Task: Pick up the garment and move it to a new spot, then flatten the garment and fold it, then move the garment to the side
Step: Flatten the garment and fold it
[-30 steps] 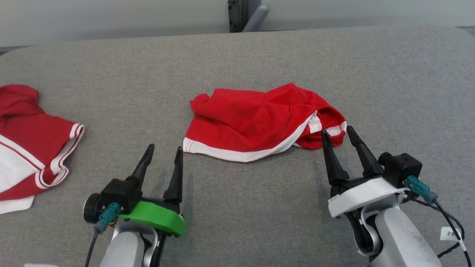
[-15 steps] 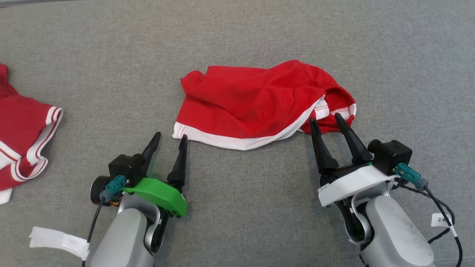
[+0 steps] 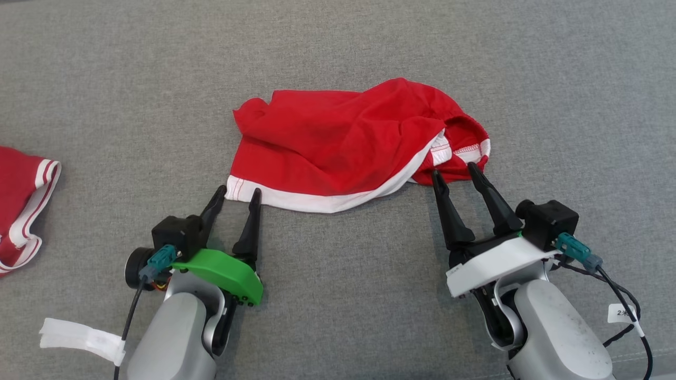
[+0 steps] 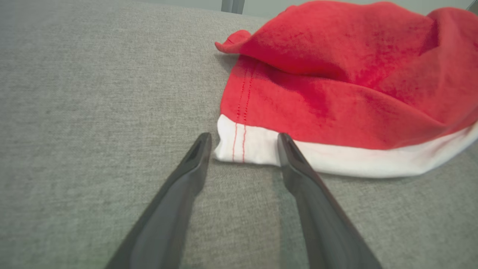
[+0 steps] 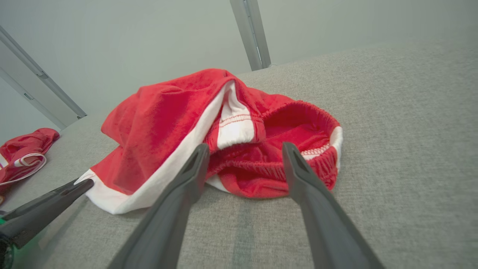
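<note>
Head view: red garment, white-hemmed, crumpled at the middle of grey surface; long axis across the view, left to right; hem corner at the near left end, elastic waistband at the right end, mouth turned toward the robot's right. At lower left, left gripper, spread wide and empty, tips either side of the hem corner. At lower right, right gripper, spread wide and empty, tips just at the waistband's near edge. Second red garment well apart at the far left. Left wrist view: hem corner between the open fingers, touching or just short of them, cannot tell which; no cloth pinched. Right wrist view: waistband mouth gaping toward the camera, open fingers flanking its near lip, nothing held; one finger of the left gripper low at left. Step in hand, by judgement: the first pick-up, with both grippers placed at the cloth and no grasp made yet. Next move likely calls for a slight advance, closing on corner and waistband alike, then an even two-handed lift to spare the cloth from dragging.
</note>
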